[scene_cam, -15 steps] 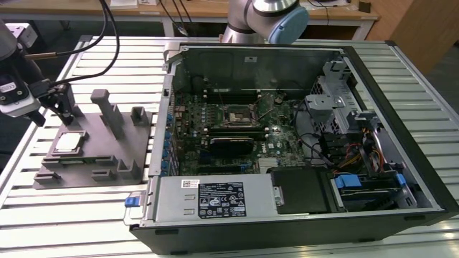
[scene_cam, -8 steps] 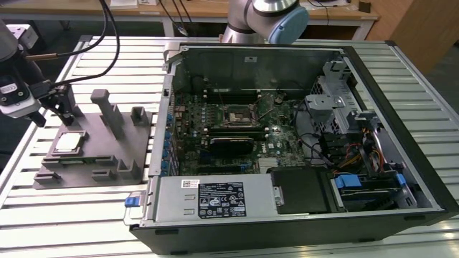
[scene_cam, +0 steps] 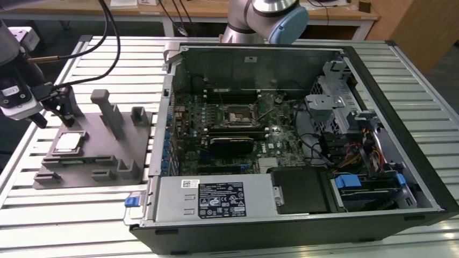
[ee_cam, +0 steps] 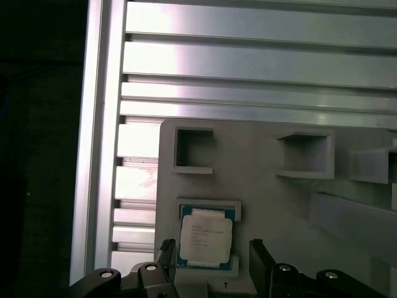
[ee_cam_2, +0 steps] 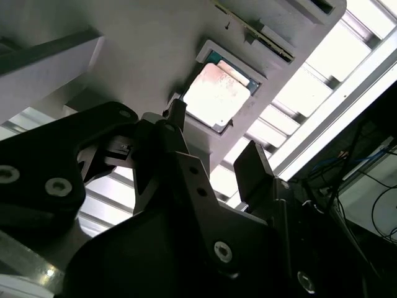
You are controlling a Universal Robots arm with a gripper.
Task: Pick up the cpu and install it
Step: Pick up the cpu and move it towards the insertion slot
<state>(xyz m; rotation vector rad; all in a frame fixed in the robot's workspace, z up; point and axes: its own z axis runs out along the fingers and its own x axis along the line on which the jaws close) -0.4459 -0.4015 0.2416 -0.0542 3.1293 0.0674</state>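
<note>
The cpu (ee_cam: 206,238) is a small, flat square. Its top is shiny silver metal and its thin edge is green. It has a few lines of tiny dark writing on top, too small to read. It lies flat in a shallow square pocket of the grey holder (ee_cam: 273,205). The holder is dull grey plastic with a smooth top. In the first wrist view, two hollow square pockets (ee_cam: 194,149) sit in the holder near the cpu.

The gripper (ee_cam: 211,248) is black and hangs over the cpu. Its two fingers (ee_cam: 166,249) are partly open and hold nothing. In the first wrist view one finger is on each side of the cpu. In the second wrist view the cpu (ee_cam_2: 216,96) looks pale and bright past the black fingers.

In the exterior view the cpu (scene_cam: 68,142) is one small square on the holder's side at the exterior view's left, with the gripper (scene_cam: 54,113) above it. The holder rests on a table (scene_cam: 72,226) made of long silver metal slats.

Beside the holder, toward the exterior view's right, one big black computer case (scene_cam: 420,115) lies open. Inside is a green board (scene_cam: 276,140) with one dark square socket frame (scene_cam: 237,115), hollow in the middle. Near the front is one silver box (scene_cam: 172,196) with a black label (scene_cam: 221,198) full of white writing, too small to read.
</note>
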